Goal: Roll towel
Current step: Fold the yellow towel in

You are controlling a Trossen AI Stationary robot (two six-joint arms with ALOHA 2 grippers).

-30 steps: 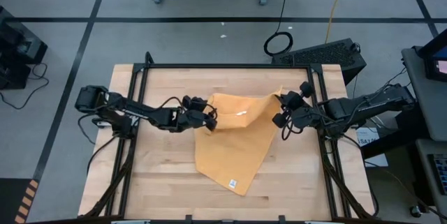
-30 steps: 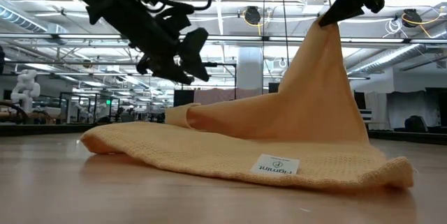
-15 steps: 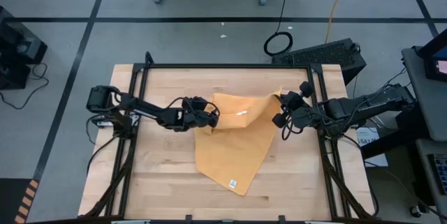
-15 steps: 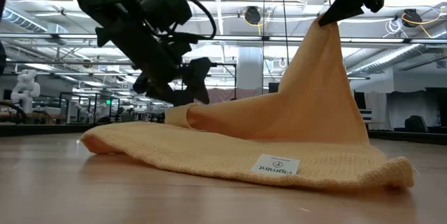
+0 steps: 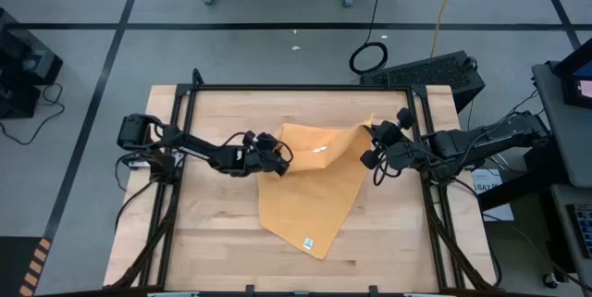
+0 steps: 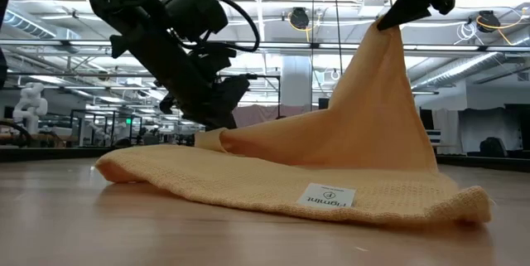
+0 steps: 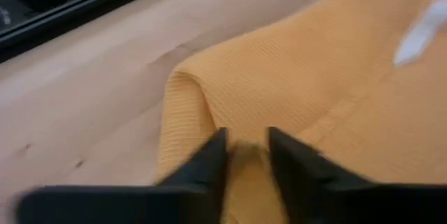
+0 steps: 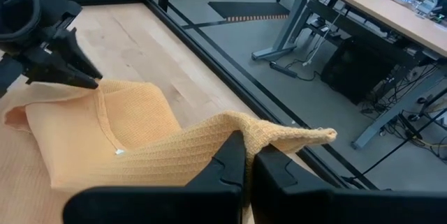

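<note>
Down at the wooden table (image 5: 203, 223), the left gripper (image 7: 246, 153) has its fingers pinched narrowly on a corner fold of the towel (image 5: 314, 191). Opposite, the right gripper (image 5: 373, 140) is clamped on the other corner, holding it raised. Between them the mustard cloth drapes onto the table, its white tag (image 6: 326, 196) at the near edge.

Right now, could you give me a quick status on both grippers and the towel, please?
Left gripper pinching the towel at its far left corner. Right gripper shut on the far right corner, holding it raised. Near part of towel flat on table. Nothing in the way.
</note>
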